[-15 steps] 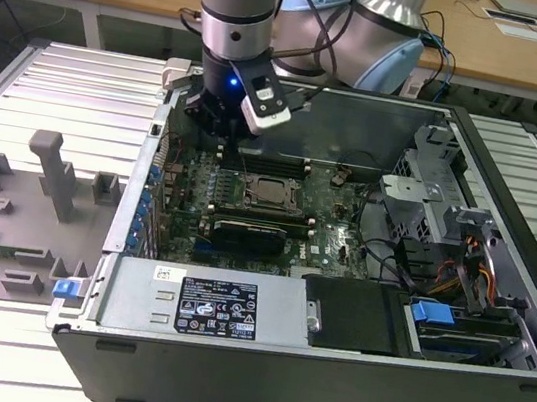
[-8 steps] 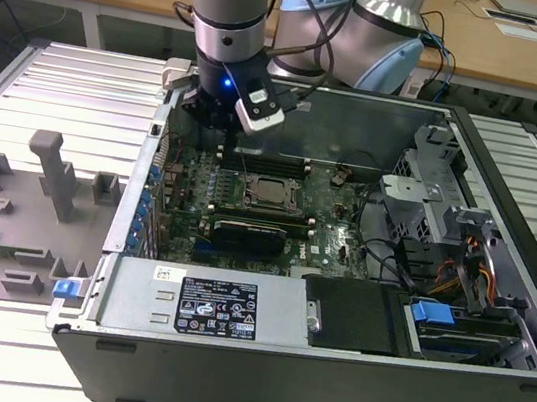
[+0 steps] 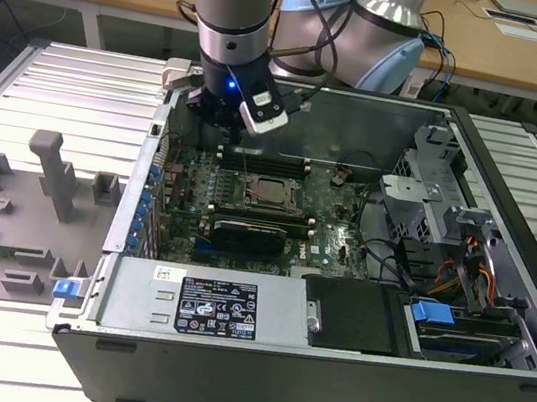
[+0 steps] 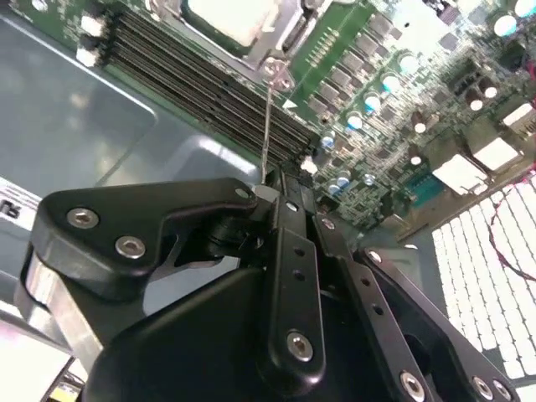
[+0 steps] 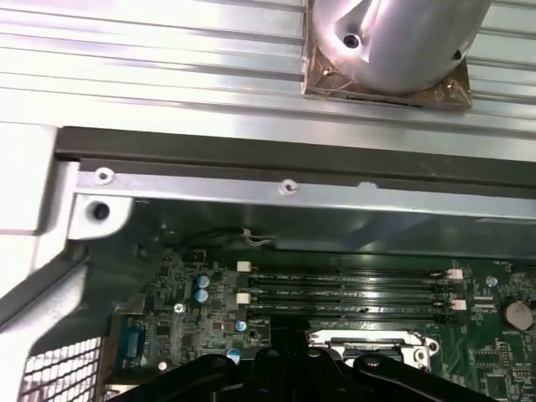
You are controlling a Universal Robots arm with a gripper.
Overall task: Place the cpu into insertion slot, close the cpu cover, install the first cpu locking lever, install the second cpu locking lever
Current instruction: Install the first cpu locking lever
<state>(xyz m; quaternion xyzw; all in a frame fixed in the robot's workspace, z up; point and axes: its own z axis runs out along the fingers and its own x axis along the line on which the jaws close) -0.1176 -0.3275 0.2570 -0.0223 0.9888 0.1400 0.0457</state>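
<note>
My gripper [image 3: 238,136] hangs just above the green motherboard inside the open computer case. It is shut beside the tip of a thin wire cpu locking lever [image 4: 267,126], which rises upright from the corner of the insertion slot [image 3: 249,190]. The cpu [image 3: 270,191] lies in the slot, its pale metal top [image 4: 230,17] showing. The dull-silver cpu cover [image 3: 270,178] lies flat around it; its edge [image 5: 368,338] shows in the first wrist view. The black fingers [image 4: 280,209] meet beside the lever's end.
Long memory slots [image 5: 352,293] run beside the socket on the gripper's side. A black card [image 3: 249,230] lies on the socket's other side. The power supply [image 3: 203,302], drive cage [image 3: 424,174] and case walls ring the board. A grey fixture tray [image 3: 24,215] sits at the exterior view's left.
</note>
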